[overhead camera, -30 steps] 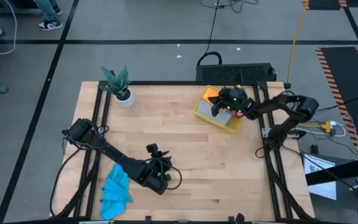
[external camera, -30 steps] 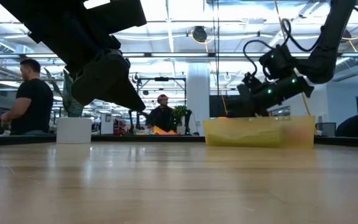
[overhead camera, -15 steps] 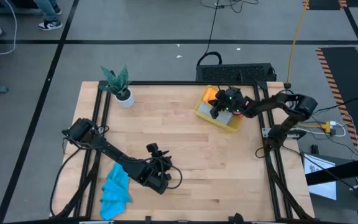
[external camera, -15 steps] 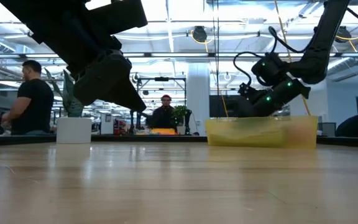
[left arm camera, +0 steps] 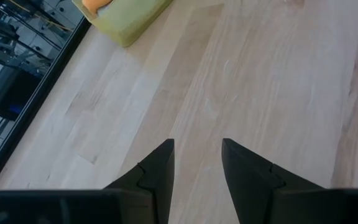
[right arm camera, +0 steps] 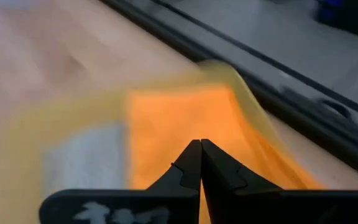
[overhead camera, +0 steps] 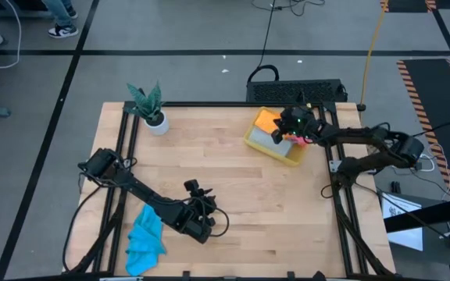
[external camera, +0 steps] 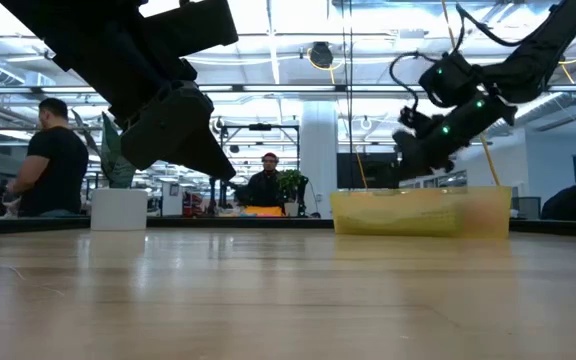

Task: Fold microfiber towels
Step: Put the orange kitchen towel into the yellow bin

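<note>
A bright blue microfiber towel (overhead camera: 145, 240) lies crumpled on the table near its front left corner. Orange (overhead camera: 266, 120), grey (overhead camera: 278, 136) and pink (overhead camera: 296, 144) towels lie in the translucent yellow bin (overhead camera: 250, 140) at the far right. My right gripper (right arm camera: 200, 144) is shut and empty. It hangs over the orange towel (right arm camera: 179, 118), above the bin's rim (external camera: 418, 192). My left gripper (left arm camera: 196, 149) stands open over bare wood beside the blue towel, with nothing between its fingers.
A small potted plant (overhead camera: 153, 113) stands at the far left of the table. Bare wood (overhead camera: 233, 187) stretches between the two arms. People stand in the room beyond the table's far edge.
My right gripper dipped toward the bin, then rose above its rim and tipped closer to level. It stayed shut with nothing in it. The bin and its towels stay where they were.
</note>
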Controlling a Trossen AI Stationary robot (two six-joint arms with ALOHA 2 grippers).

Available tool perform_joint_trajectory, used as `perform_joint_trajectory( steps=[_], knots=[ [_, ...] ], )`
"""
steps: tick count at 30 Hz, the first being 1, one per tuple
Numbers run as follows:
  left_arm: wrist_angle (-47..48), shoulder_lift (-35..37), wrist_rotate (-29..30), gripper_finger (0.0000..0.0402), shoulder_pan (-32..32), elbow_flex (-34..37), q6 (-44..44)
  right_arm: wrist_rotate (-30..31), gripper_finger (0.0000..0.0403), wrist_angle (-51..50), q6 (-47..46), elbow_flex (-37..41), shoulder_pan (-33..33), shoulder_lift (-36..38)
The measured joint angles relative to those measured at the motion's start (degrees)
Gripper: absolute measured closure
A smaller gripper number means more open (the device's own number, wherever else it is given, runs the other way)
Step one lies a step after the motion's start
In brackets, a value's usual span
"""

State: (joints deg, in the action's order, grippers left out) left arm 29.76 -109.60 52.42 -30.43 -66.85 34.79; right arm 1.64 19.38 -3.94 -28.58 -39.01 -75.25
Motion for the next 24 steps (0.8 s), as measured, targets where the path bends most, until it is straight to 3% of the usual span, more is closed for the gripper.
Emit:
perform_joint_trajectory(
  steps=[5,15,21,24],
  knots=[
    [-0.01,-0.01,-0.02,0.0266,-0.02,0.00,0.04,5.99,0.0403,-0.97,1.71,3.88,-0.01,-0.75],
    [-0.33,0.00,-0.02,0.0266,0.09,0.00,0.24,7.49,0.0403,21.38,1.50,14.01,-0.29,0.55],
    [-0.35,-0.02,-0.02,0.0266,0.09,0.00,0.24,6.24,0.0403,18.73,0.26,14.23,-0.12,8.10],
    [-0.37,-0.01,-0.02,0.0266,0.09,0.00,0.29,11.38,0.0403,13.18,0.12,14.23,-0.15,11.04]
  ],
)
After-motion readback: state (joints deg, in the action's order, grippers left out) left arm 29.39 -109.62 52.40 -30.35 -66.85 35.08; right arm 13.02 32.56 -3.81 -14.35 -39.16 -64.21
